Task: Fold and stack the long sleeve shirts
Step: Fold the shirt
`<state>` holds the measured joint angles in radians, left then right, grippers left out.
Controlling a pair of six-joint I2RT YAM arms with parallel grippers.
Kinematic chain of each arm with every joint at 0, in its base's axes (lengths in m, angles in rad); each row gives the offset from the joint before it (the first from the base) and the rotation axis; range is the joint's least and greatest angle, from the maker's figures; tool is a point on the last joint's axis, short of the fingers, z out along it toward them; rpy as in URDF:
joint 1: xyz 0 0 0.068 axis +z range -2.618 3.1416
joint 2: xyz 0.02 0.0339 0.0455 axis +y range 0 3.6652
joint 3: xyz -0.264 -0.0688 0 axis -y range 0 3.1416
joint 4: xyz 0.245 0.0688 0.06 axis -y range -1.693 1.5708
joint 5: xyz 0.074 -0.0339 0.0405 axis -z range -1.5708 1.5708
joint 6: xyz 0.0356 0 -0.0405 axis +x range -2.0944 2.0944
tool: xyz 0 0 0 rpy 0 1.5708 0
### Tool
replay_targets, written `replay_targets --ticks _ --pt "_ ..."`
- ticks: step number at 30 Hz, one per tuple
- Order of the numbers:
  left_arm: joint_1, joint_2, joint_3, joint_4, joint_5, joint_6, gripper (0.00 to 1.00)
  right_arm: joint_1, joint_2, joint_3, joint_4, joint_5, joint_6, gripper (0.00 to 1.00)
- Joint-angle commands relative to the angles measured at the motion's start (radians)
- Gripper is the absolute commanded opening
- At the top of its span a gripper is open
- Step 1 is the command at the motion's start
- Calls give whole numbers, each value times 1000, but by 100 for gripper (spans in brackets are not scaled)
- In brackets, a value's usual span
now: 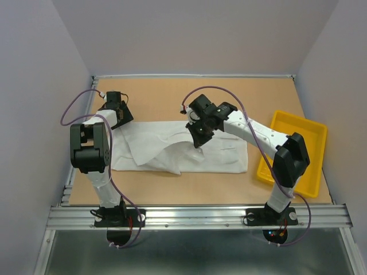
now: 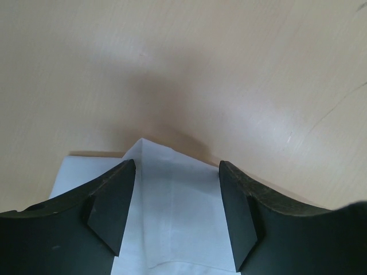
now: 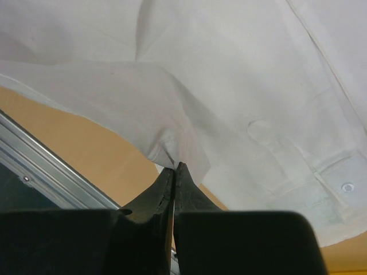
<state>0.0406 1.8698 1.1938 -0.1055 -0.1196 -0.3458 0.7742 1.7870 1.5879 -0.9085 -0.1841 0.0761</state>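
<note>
Top view first: the long sleeve shirt [image 1: 223, 154] lies spread across the bench [image 1: 172, 91]. It's mostly flat, with one fold tented up right under the right end effector [image 1: 199, 139]. The left end effector [image 1: 119, 116] sits over the cloth's far-left end. The yellow tray [image 1: 292, 150] is off to the right end effector's right, just past the shirt's edge.

Left wrist view: the left end effector [image 2: 176, 172] is released, with its fingers [image 2: 112, 206] spread wide. A pointed corner of the shirt [image 2: 172, 229] lies flat between them, and there's bare bench [image 2: 200, 69] ahead of the tips. Nothing's pinched here. My worry is that the corner is thin and flat against the bench. If the fingers close without getting right down to the surface, I'd guess they snap shut on air or just skim the cloth.

Right wrist view: the right end effector [image 3: 174, 169] is clenched on a little peak of shirt [image 3: 229, 69], held only at the very tips. The rest drapes away beyond it, and a button [image 3: 347, 187] shows off to the right. That's a tiny bite on slippery fabric, so a hard pull could pop it loose. I can't tell how many layers are in the pinch either.

With only one side gripped, lifting probably drags and bunches the whole shirt instead of folding it. The aluminium rail [image 3: 51, 172] is close on the left too, so cloth could slide over the bench edge.
</note>
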Motion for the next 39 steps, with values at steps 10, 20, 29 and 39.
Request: replay_targets --ticks 10,20,29,39 --pt "1 -6 44 -11 -72 27 74 -282 -15 -97 48 -186 77 1" --pt "2 -9 49 -13 -75 28 75 -415 66 -74 -20 -189 86 6" --pt "1 -14 50 -16 -77 31 75 -457 111 -72 -46 -88 159 13" --pt "-21 -158 50 -23 -23 30 87 -507 -21 -141 172 -64 238 65"
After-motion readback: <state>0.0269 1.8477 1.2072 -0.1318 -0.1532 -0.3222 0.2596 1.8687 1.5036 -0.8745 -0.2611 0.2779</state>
